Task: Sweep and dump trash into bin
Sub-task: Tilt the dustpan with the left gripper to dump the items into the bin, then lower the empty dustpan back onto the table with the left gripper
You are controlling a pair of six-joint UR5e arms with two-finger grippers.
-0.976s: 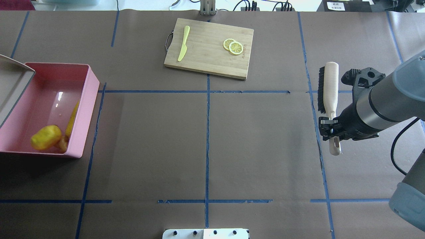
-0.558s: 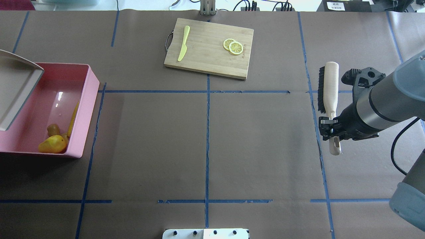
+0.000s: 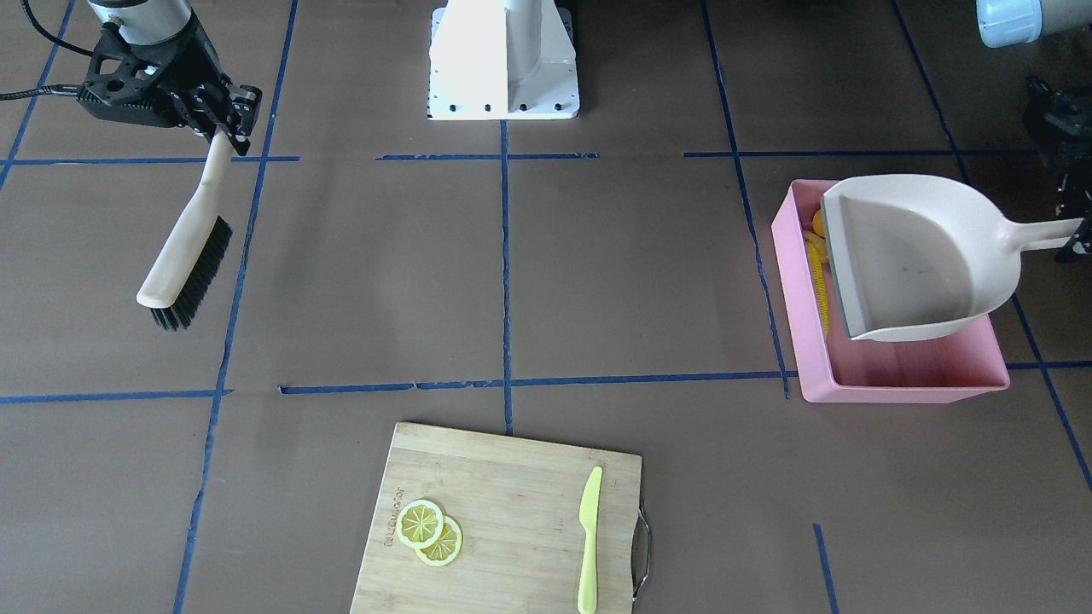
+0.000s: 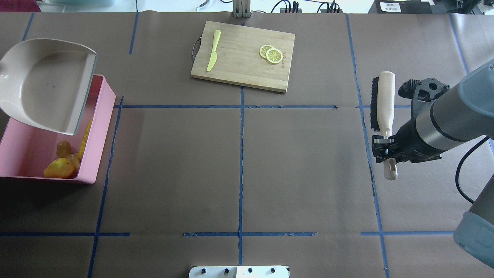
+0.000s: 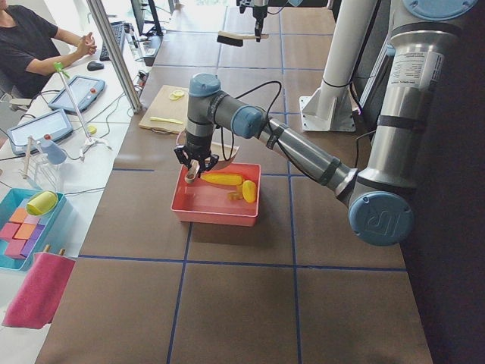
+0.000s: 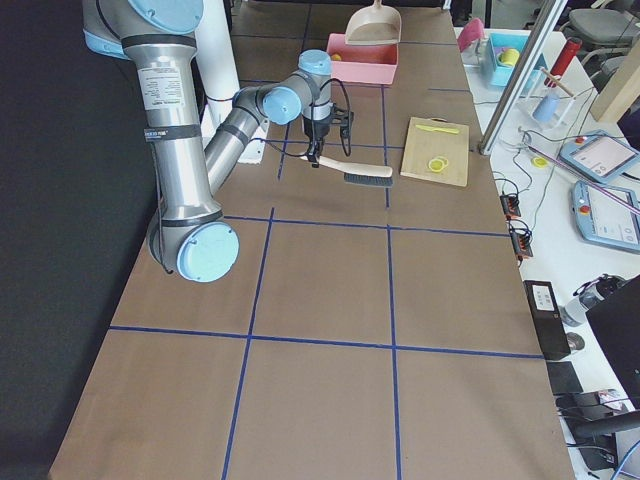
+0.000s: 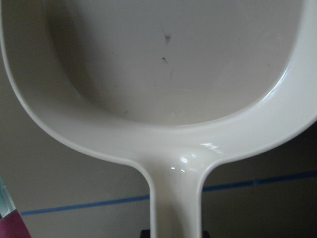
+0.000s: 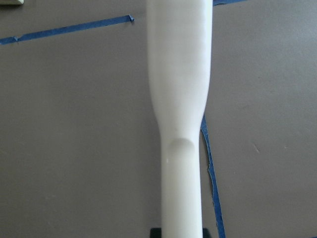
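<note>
The pink bin [image 4: 99,154] stands at the table's left end. In it lie the corn cob [image 4: 83,141], the yellow lump [image 4: 58,169] and the ginger root [image 4: 64,148]. My left gripper [image 3: 1073,239] is shut on the handle [image 7: 176,198] of the cream dustpan [image 4: 46,88]. The pan is empty and hangs roughly level over the bin's far half. My right gripper [image 4: 386,150] is shut on the handle of a black-bristled brush [image 4: 384,98], held above the table's right side. The brush handle also shows in the right wrist view [image 8: 181,124].
A wooden cutting board [image 4: 247,69] lies at the far middle with a yellow-green knife [image 4: 213,50] and lemon slices [image 4: 271,54]. The robot's white base [image 3: 503,60] stands at the near edge. Blue tape lines cross the brown table.
The dustpan has swung from steeply tipped back to level over the bin. The yellow lump has settled in the bin's near corner. The right arm and brush have barely moved.
</note>
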